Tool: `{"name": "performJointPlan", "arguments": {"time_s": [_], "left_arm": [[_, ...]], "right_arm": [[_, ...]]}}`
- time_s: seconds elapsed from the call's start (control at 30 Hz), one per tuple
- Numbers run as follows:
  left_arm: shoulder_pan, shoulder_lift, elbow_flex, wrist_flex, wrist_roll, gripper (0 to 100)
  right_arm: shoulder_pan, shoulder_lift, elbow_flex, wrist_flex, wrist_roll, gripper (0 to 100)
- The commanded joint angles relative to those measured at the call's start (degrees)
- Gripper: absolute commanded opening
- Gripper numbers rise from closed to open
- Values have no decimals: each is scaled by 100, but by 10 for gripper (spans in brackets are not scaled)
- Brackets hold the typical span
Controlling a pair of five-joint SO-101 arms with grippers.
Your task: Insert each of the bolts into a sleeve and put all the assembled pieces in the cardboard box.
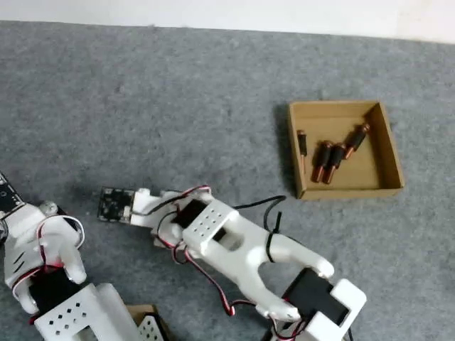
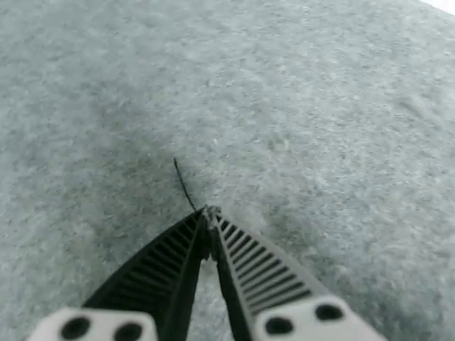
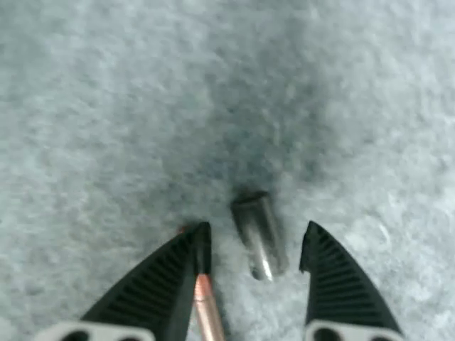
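Lying between the open fingers of your right pincer [image 3: 257, 226] is a dark sleeve [image 3: 259, 241] (a copper bolt [image 3: 206, 304] just beside one finger); your left pincer [image 2: 208, 212] is closed, empty.

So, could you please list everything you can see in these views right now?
cardboard box: one, brown, right side of the high view.
pieces: four, copper and dark, lying inside the box.
dark cylinder: one, grey metal, on the felt between the right gripper's fingers.
copper rod: one, beside one finger of that gripper.
thin strand: one, dark, on the felt ahead of the left gripper.
felt: grey, covers the table.
white arms: two, near edge.
left gripper: black, shut.
right gripper: black, open.
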Motion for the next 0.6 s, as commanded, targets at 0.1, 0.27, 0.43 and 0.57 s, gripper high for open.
{"name": "performJointPlan", "arguments": {"time_s": [0.1,0.27,0.43,0.57], "left_arm": [[-40,-66,-198,0,70,5],[66,-66,-31,-193,70,5],[189,-66,92,-396,62,5],[189,-66,101,-396,62,5]], "right_arm": [[-163,382,-910,-4,62,185],[-92,1226,-1525,154,70,185],[92,1182,-1692,919,659,185],[286,1007,-1666,1059,703,185]]}}
